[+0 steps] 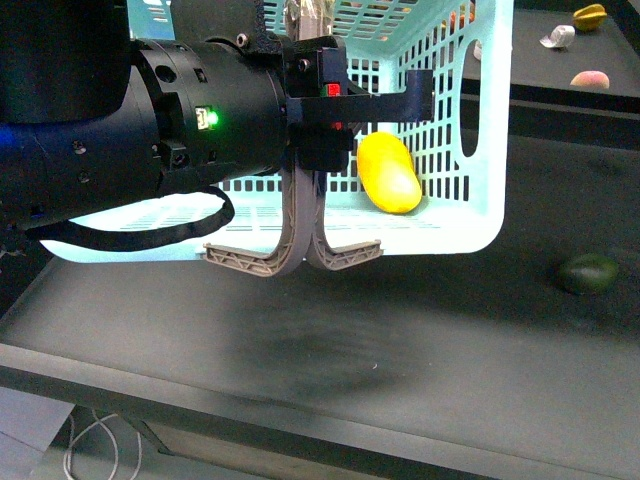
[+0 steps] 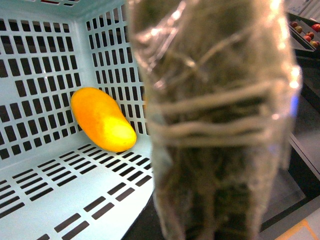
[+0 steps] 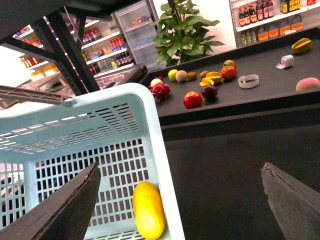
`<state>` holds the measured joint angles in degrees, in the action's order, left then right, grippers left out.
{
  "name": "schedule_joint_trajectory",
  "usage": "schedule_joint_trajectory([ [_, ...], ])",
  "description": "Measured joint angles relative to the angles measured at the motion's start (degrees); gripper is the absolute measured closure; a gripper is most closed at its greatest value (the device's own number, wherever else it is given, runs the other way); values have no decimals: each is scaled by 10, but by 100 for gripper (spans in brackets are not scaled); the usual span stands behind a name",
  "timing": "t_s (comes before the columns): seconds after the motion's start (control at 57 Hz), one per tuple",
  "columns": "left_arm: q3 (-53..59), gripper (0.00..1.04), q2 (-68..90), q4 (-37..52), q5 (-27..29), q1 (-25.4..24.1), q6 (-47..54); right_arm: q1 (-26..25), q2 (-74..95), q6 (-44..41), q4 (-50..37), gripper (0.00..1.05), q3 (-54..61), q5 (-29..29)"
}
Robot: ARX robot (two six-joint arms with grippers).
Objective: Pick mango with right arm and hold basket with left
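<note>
The left gripper [image 1: 318, 150] was closed on the two grey-brown handles [image 1: 292, 250] of the basket [image 1: 440, 235], which were pressed together. The mango [image 1: 390, 172] lay inside the basket, against its slotted wall. The right gripper [image 3: 180, 170] was wide open with nothing between its fingers, over the desk [image 1: 400, 330] beside the basket.

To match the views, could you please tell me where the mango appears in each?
Front: mango inside the basket, near its right wall.
Left wrist: mango on the basket floor, against its wall.
Right wrist: mango deep inside the basket.
Shared landmark: the slotted wall beside it.
</note>
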<state>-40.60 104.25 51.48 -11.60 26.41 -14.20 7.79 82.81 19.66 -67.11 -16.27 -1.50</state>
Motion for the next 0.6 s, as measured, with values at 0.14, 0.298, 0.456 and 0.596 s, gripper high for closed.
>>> schedule_joint_trajectory([
  [0.14,0,101,0,0,-1,0,0,-3,-89,3,30,8,63,-16],
  [0.298,0,101,0,0,0,0,0,-2,-203,5,98,8,119,-38],
  [0.456,0,101,0,0,1,0,0,-2,-328,12,193,8,146,-59],
  [0.596,0,101,0,0,1,0,0,-2,-374,16,212,8,151,-60],
])
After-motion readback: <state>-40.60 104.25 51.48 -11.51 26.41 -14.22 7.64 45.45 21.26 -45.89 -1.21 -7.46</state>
